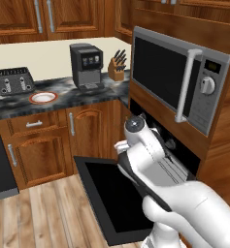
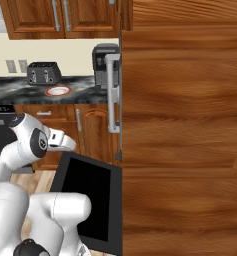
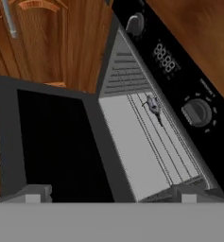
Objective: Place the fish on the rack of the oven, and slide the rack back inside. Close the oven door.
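Filling the right half of the right base view, a tall wood-grain cabinet side [image 2: 185, 125] blocks any sight of the oven cavity from that camera. The oven [image 3: 179, 71], black with round knobs and a small display, runs along the upper right of the hand view, and in the left base view it sits below the grey-framed microwave [image 1: 179, 80] at the upper right. The oven door [image 1: 111, 198] hangs open flat, a glossy black glass panel in a dark frame, across the lower middle of the left base view, and it takes the left half of the hand view. The white arm [image 1: 155, 164] rises from the lower right of the left base view and covers part of the door and the oven mouth. The rack [image 3: 156, 146], a pale wire grid of thin parallel bars, lies in the cavity at the centre right of the hand view. The fish [image 3: 152, 107], small, slim and dark grey, lies on the rack near its upper end, close under the knob panel. On the dark marbled counter [image 1: 63, 97] at the upper left stand a coffee machine [image 1: 87, 65], a toaster [image 1: 14, 80], a knife block [image 1: 117, 65] and a red-rimmed plate [image 1: 42, 98]. The gripper [image 3: 111, 194], at the bottom of the hand view, stands spread wide with nothing between its fingers.
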Controlling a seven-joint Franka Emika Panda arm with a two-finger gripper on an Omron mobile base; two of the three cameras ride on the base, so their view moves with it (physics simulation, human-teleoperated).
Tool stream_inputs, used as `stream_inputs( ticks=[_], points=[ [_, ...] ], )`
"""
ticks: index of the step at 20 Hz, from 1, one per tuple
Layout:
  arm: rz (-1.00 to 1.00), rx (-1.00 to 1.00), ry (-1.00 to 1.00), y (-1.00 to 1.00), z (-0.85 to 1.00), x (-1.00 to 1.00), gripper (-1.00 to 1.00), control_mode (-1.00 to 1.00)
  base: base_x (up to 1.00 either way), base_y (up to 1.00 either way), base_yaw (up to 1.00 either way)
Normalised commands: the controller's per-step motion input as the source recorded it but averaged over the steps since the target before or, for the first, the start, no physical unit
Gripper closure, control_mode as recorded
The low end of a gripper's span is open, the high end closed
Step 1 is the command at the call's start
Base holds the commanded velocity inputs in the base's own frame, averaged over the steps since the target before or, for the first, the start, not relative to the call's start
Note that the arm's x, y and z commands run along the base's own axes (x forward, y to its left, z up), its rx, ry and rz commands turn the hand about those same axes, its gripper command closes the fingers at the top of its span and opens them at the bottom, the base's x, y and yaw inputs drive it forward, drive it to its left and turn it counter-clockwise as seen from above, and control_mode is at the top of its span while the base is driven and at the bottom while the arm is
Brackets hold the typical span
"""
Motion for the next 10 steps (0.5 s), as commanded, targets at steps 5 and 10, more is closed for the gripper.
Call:
stream_inputs(
  ticks=[5,10],
  points=[
    [0.24,-0.05,0.17,0.53,0.44,-0.20,-1.00,-1.00,0.00,0.00,0.00],
    [0.26,-0.24,0.22,0.62,0.23,-0.24,-1.00,-1.00,0.00,0.00,0.00]
  ],
)
